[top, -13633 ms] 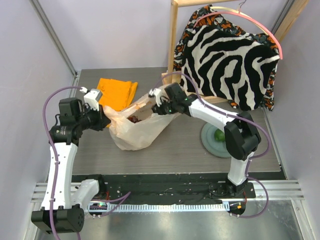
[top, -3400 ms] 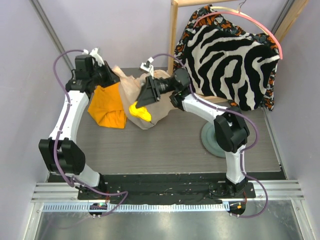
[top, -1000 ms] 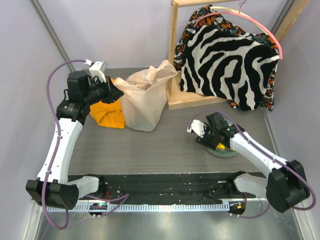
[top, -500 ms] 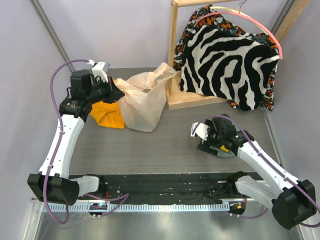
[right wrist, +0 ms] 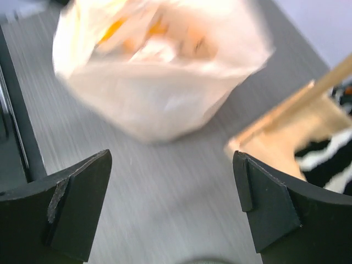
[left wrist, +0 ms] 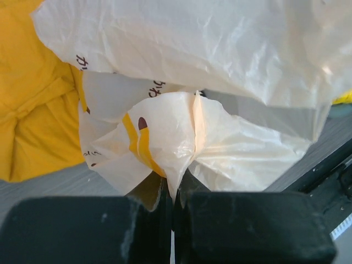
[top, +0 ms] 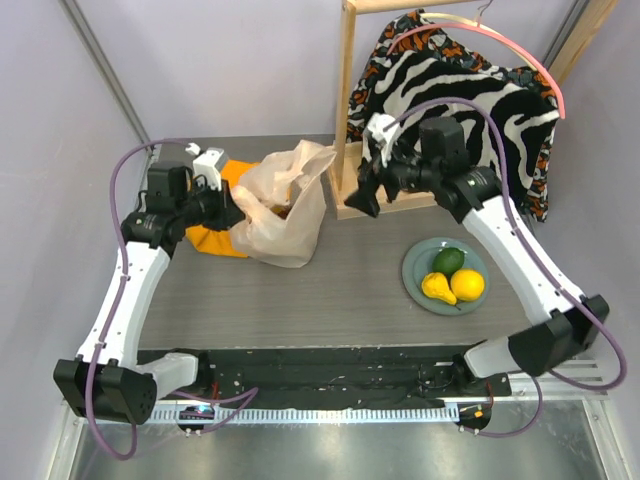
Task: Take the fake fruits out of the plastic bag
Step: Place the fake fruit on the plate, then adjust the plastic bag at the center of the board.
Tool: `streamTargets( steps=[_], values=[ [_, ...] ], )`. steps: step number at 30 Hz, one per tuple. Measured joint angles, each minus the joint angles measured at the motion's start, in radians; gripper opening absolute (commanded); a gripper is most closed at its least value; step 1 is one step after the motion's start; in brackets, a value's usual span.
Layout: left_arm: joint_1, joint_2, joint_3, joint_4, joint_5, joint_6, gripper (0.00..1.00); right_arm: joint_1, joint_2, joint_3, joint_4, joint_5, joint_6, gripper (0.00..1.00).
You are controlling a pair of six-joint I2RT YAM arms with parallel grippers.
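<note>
The plastic bag point(top: 283, 205) stands crumpled at the back left of the table, mouth up, with something dark showing inside. My left gripper point(top: 226, 211) is shut on a fold of the bag's point(left wrist: 220, 60) left edge, the film pinched between its fingers point(left wrist: 137, 231). My right gripper point(top: 363, 192) hangs open and empty to the right of the bag point(right wrist: 159, 82), which it faces. Three fake fruits lie on a grey plate point(top: 416, 268) at the right: a green avocado point(top: 447, 260), a yellow pear point(top: 436, 288) and a yellow lemon point(top: 467, 285).
A folded orange cloth point(top: 212, 240) lies left of the bag, also under it in the left wrist view point(left wrist: 33, 121). A wooden rack point(top: 346, 90) with a zebra-patterned garment point(top: 460, 130) stands at the back right; its base point(right wrist: 286, 126) is close to my right gripper.
My right arm has left the plate, where the lemon now lies, and swung up and back toward the bag with its jaws wide. The left gripper keeps its pinch on the bag.
</note>
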Motion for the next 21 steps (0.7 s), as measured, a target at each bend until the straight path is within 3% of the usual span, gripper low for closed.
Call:
streamTargets(
  steps=[5,15,18,19,20,21],
  values=[
    [0.0,-0.011,-0.018,-0.06,-0.042,0.08,0.0,0.032,0.116,0.068,0.201,0.028,0.14,1.0],
    [0.0,-0.098,-0.018,-0.11,-0.073,0.15,0.0,0.194,0.267,0.145,0.382,0.095,0.003,1.0],
    [0.0,-0.102,-0.018,-0.117,-0.08,0.17,0.0,0.24,0.314,0.153,0.448,0.122,-0.03,0.73],
    [0.0,-0.102,-0.017,-0.117,-0.085,0.177,0.0,0.25,0.333,0.167,0.462,0.136,-0.037,0.45],
    [0.0,-0.099,-0.014,-0.117,-0.096,0.189,0.0,0.26,0.364,0.195,0.472,0.154,-0.038,0.28],
    [0.0,-0.093,-0.008,-0.117,-0.107,0.205,0.0,0.269,0.414,0.243,0.494,0.183,-0.039,0.21]
  ],
)
